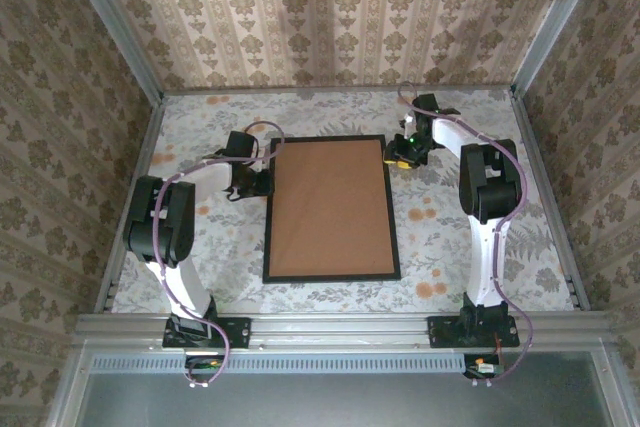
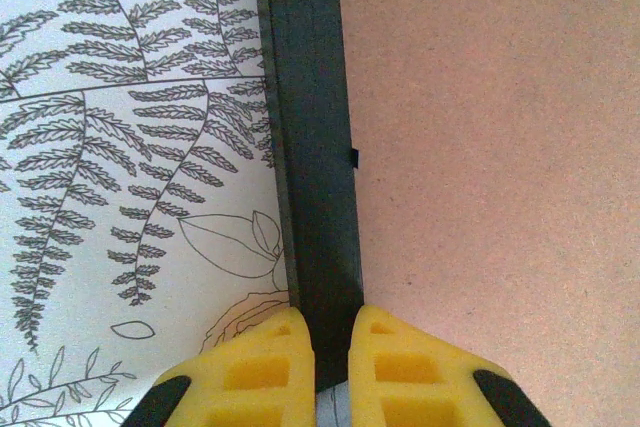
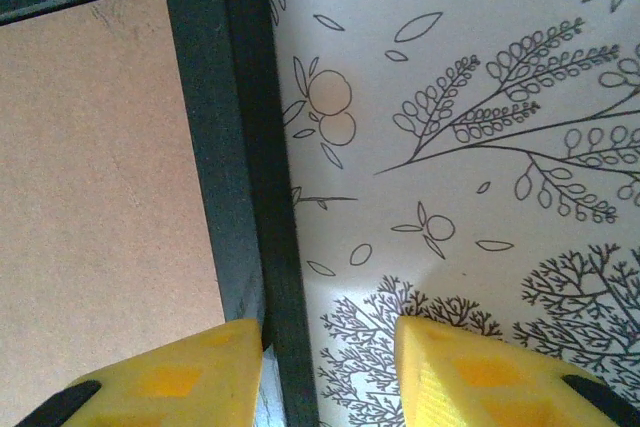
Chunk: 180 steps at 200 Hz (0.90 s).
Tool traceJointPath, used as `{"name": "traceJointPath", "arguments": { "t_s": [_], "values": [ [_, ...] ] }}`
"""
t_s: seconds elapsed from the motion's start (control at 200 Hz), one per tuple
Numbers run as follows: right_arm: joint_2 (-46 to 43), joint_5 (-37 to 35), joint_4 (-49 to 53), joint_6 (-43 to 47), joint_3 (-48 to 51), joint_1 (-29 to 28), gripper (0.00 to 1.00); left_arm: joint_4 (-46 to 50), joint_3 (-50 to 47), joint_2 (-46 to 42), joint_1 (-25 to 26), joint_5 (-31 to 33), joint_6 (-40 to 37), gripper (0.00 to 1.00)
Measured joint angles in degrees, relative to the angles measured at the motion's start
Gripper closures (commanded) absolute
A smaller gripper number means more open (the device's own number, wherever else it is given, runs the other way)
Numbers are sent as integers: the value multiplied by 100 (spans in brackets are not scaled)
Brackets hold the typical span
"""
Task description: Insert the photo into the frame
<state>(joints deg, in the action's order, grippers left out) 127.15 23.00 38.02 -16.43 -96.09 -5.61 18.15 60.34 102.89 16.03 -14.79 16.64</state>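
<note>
Frame: the frame lies flat at the middle of the table, long sides running from near edge to far edge. It is thin, black and rectangular.
Inside the frame: the brown backing board fills the opening, plain side up (no print surface can be made out).
Table cover: a pale cloth with fern and flower drawings.
Left gripper: the left gripper is at the frame's left long side, toward the far-left corner of the frame.
Left wrist view: the left gripper has its yellow fingers clenched on the black rail, one to each side. There is board on the right and cloth on the left. A small black tab sits on the rail's inner edge.
Right gripper: the right gripper is at the frame's far-right corner.
Right wrist view: the right gripper straddles the right rail with its jaws apart, not clamped. The board-side finger stands just beside the rail over the board. The other finger stands off the rail over the cloth, with a gap showing between them.
Arms: both bases are at the near edge, and both arms reach toward the far half of the table.
</note>
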Motion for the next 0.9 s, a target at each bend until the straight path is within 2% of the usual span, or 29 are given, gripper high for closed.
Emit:
{"name": "traceJointPath", "arguments": {
  "t_s": [0.45,0.9],
  "values": [
    [127,-114,267,0,-269,-140,60,2,0,0,0,-7,0,89],
    [219,-723,634,26,-625,-385,59,2,0,0,-7,-22,-2,90]
  ]
}}
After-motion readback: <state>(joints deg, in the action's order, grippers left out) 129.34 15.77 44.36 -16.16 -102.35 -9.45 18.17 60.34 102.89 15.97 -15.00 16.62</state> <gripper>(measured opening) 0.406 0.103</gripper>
